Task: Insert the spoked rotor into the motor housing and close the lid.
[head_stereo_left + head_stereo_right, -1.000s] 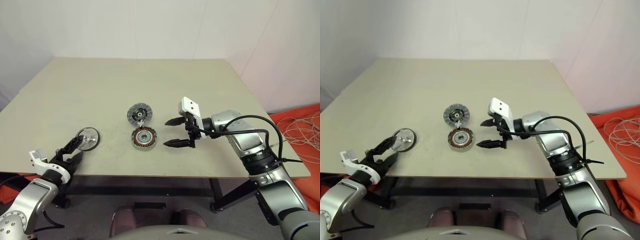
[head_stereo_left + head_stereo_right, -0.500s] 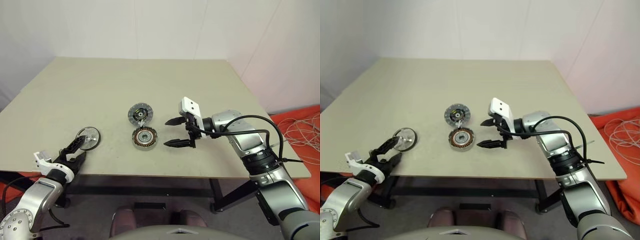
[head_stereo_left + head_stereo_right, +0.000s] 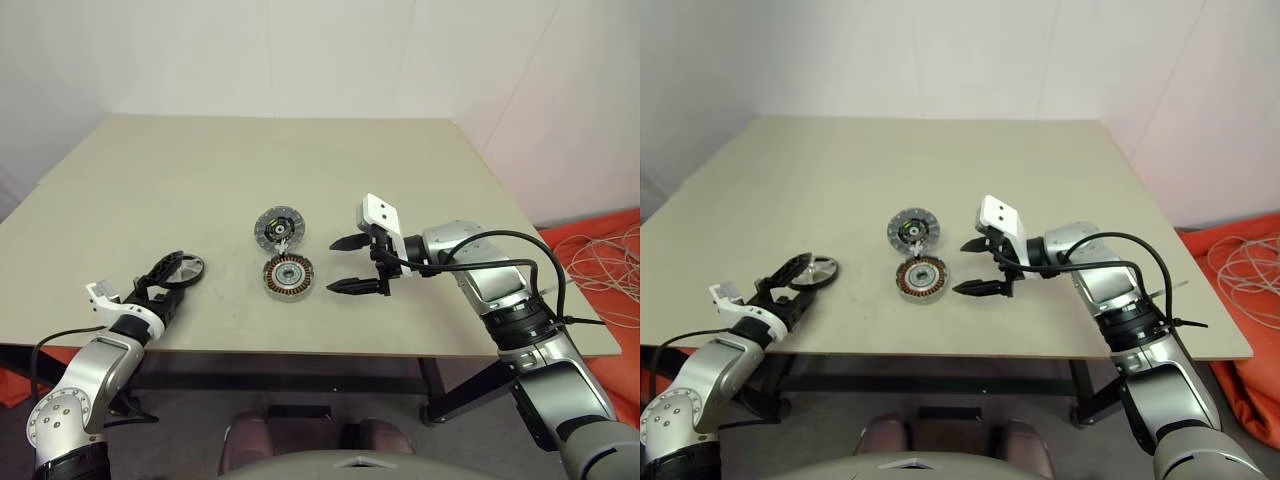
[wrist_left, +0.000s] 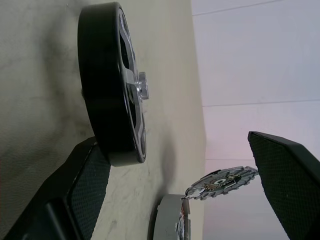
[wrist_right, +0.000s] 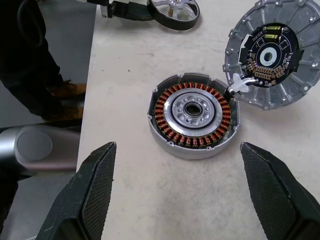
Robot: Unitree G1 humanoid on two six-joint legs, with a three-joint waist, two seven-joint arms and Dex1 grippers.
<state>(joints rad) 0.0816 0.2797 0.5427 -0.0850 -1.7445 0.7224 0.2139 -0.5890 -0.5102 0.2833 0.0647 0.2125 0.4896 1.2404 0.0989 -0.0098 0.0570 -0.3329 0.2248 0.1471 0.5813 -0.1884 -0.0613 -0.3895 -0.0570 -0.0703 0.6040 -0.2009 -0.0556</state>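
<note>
Spoked rotor [image 3: 185, 266]: tilted, off the table, well left of the motor housing [image 3: 289, 275]. Left gripper [image 3: 163, 279]: spread wide, carrying the rotor, its rim against one finger. Right gripper [image 3: 355, 265]: wide, empty, beside housing. Lid [image 3: 278, 228]: just behind housing.

Both hands gape: left hand [image 3: 165, 277] low, right hand [image 3: 350, 265] raised, seemingly.

I'm working in what looks like a bare test lab: a plain beige table [image 3: 300, 170] against blank white walls [image 3: 300, 50], with loose cables [image 3: 600, 260] on orange matting [image 3: 610, 330] beside the table.
</note>
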